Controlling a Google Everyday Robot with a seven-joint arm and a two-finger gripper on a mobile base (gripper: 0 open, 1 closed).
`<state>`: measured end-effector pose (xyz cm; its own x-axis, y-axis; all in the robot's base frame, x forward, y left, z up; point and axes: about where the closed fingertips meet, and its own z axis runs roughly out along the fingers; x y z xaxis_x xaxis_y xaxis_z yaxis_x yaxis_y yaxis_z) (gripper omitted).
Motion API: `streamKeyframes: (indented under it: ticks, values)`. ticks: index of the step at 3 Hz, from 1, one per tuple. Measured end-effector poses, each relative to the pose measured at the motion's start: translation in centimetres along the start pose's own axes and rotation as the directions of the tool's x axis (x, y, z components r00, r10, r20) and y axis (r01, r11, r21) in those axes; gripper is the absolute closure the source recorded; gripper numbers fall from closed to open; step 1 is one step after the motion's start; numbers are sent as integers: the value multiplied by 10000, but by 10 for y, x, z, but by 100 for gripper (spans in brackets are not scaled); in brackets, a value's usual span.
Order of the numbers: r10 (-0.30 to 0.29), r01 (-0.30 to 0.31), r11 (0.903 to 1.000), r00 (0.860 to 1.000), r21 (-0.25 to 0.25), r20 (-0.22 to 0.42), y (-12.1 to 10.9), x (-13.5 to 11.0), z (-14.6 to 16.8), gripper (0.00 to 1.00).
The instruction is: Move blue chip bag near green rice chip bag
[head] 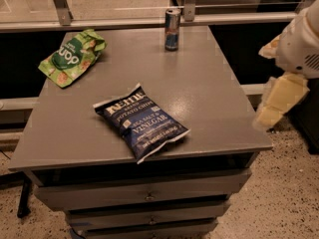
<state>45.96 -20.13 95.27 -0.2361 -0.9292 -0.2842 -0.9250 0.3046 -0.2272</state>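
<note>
The blue chip bag (140, 120) lies flat on the grey table (209, 88), near the front middle, its white lettering facing up. The green rice chip bag (72, 56) lies at the table's back left corner, well apart from the blue bag. My gripper (278, 101) hangs in the air off the table's right edge, pointing down and left, at about the blue bag's depth but far to its right. It holds nothing that I can see.
A slim blue-and-silver drink can (172, 29) stands upright at the back middle of the table. A railing (124, 21) runs behind the table. Drawers (149, 195) sit below the tabletop. Speckled floor lies to the right.
</note>
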Motion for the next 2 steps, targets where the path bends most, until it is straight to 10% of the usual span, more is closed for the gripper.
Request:
streamKeyframes:
  ticks: [1, 2]
  values:
    - [1077, -1010, 9926, 9885, -667, 1059, -6, -24, 63, 0]
    - [2403, -2141, 9658, 9510, -1464, 1947, -1, -48, 112, 0]
